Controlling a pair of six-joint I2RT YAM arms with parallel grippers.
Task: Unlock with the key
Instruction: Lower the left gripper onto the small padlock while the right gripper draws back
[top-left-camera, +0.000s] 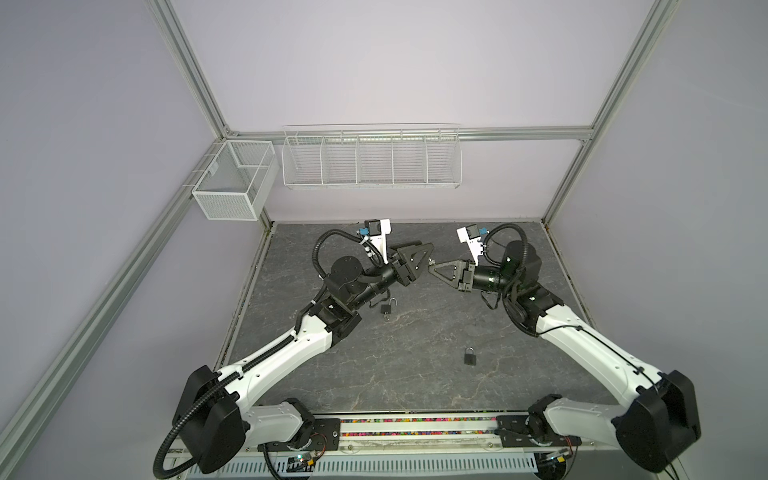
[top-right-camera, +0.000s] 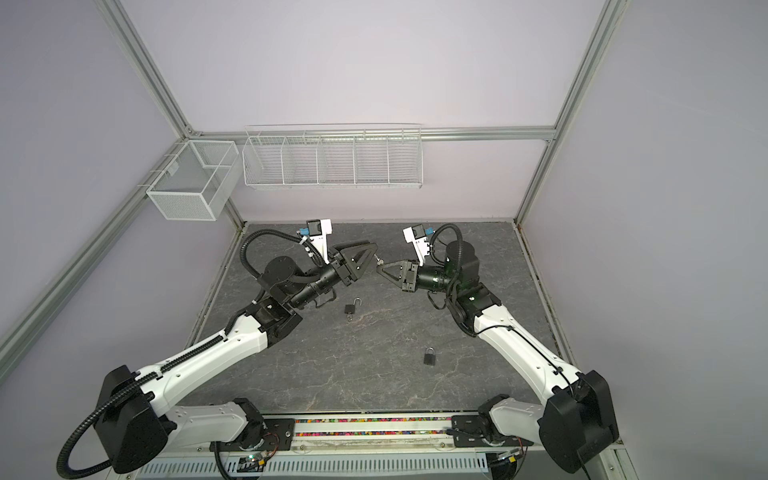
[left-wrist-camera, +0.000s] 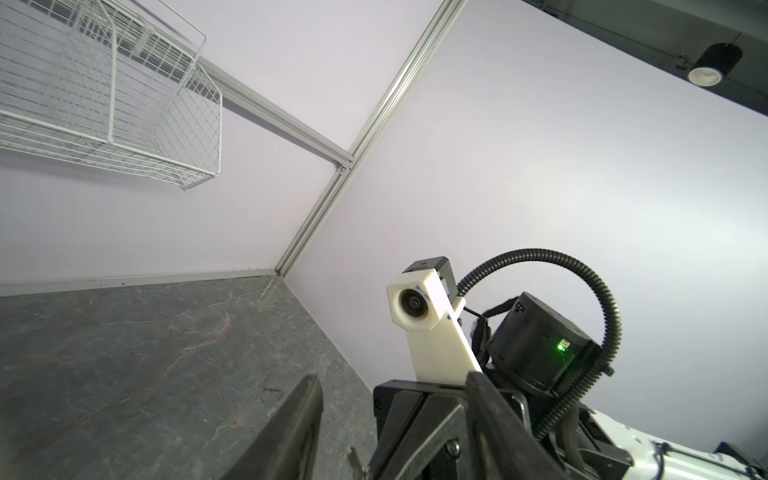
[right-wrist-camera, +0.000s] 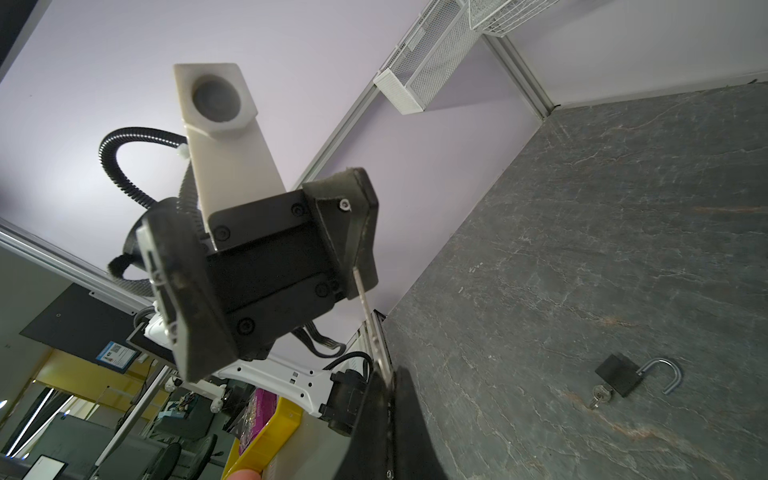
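Tight hold of the key (right-wrist-camera: 366, 309) in the right gripper (right-wrist-camera: 388, 374), blade out, probably for the keyhole. Beside the blade, left gripper (right-wrist-camera: 270, 257) half open, empty. At 5 o'clock from both, closed padlock (top-left-camera: 470, 356) flat on the table (top-left-camera: 374, 374).

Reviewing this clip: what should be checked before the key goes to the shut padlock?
1. Key clamped in right gripper: ok.
2. Left gripper open: ok.
3. Key blade clear of the left gripper's finger: cannot tell; they seem to touch in the right wrist view.
4. Shut padlock lying free on the table: ok.
5. Its keyhole within reach: cannot tell.
6. Open padlock, second key in it, apart from the shut one: ok.
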